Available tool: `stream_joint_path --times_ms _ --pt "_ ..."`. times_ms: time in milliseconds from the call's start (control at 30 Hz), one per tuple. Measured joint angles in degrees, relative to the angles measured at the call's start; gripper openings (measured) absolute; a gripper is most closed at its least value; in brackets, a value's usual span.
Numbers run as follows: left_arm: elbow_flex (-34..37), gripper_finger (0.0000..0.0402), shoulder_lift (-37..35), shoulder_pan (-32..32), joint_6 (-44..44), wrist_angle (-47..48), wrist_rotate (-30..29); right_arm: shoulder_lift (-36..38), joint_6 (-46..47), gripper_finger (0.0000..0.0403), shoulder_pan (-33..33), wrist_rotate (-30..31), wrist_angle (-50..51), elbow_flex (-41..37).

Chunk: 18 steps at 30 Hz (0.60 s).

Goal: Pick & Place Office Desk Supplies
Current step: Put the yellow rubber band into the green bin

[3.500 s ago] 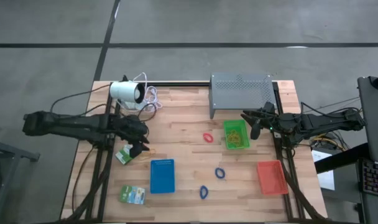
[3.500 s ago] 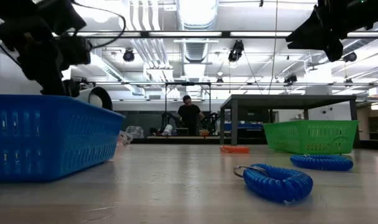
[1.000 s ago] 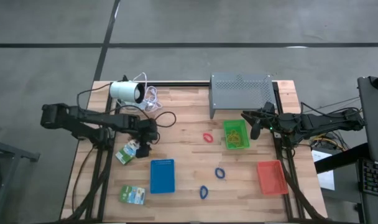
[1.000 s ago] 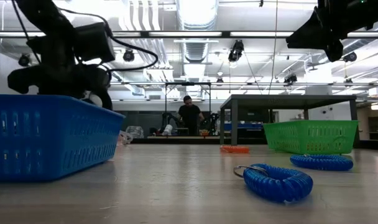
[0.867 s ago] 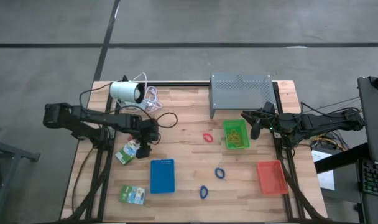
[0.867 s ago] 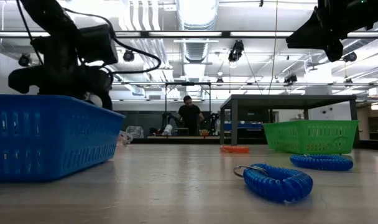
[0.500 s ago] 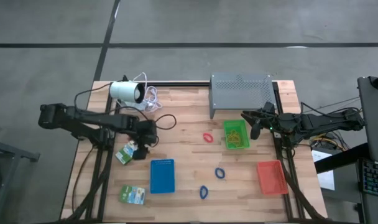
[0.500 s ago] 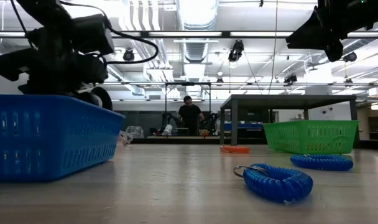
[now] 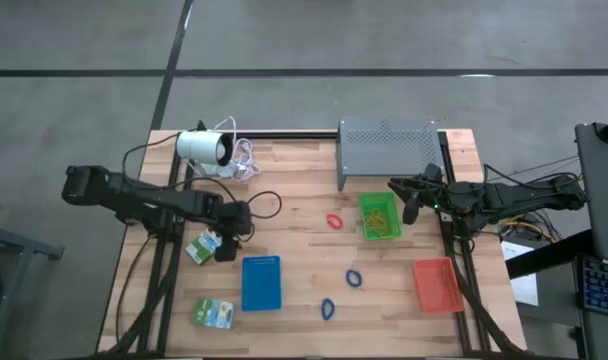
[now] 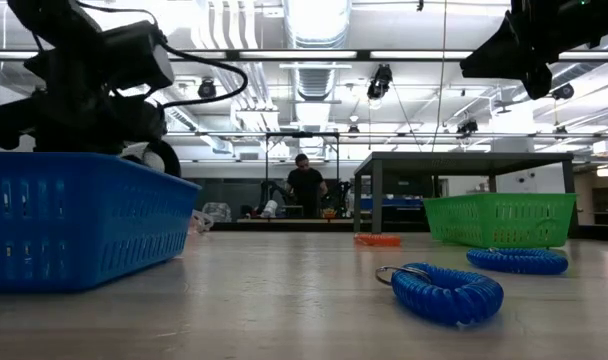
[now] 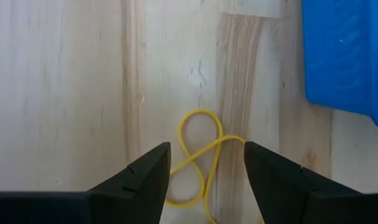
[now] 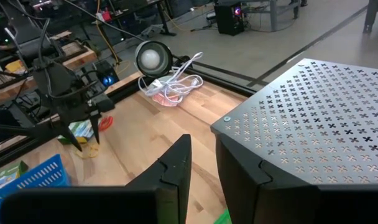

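A: Item: yellow rubber band (image 11: 200, 163), lying on the wooden table (image 11: 64, 93) just beside the blue tray (image 11: 347, 56), between the spread fingers of our left gripper (image 11: 206, 171).

B: Handling?

A: We judge it light, limp and stretchy; we would pinch where the strands cross.

B: Orientation?

A: Twisted into a figure-eight, its long axis running away from the gripper, between the fingers.

B: Right gripper (image 12: 201, 163)?

A: Waiting by the grey perforated stand (image 12: 313, 118), fingers narrowly parted, holding nothing.
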<state>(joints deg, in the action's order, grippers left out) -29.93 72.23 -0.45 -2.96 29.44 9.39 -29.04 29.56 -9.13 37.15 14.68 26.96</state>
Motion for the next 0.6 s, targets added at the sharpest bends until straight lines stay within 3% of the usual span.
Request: stream_joint_path --times_ms 400,600 --pt "4.46 0.0205 -0.07 -0.04 -0.48 -5.81 -0.05 0.02 0.0 0.0085 0.0 0.0 0.0 0.0" --pt "4.79 0.014 -0.07 -0.04 -0.51 -6.5 -1.63 0.02 0.0 0.0084 0.0 0.0 0.0 0.0"
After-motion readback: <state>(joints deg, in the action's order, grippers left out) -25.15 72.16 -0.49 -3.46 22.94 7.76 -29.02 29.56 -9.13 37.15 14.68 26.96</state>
